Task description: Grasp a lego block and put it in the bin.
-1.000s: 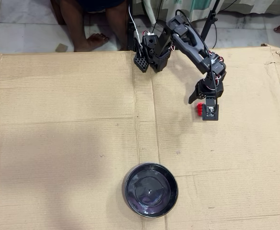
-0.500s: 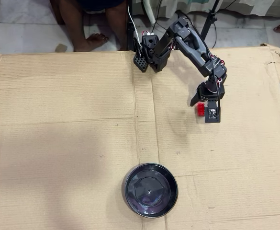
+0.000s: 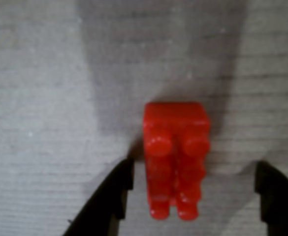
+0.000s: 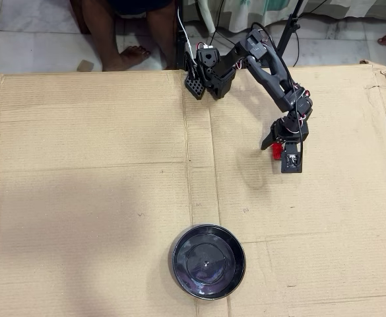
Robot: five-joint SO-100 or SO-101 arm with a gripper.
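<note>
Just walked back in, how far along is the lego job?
Early. The end effector is open, its tips on either side of the lego block, which lies ungrasped on the cardboard. Closing, lifting and carrying it to the empty bin remain.

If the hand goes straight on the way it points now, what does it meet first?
Most likely the brick. In the wrist view it lies between the open fingers of the hand, apart from both. The cardboard lies under it; how far the hand is above it is unclear.

Wrist close, blurry; overhead far, both downward
</note>
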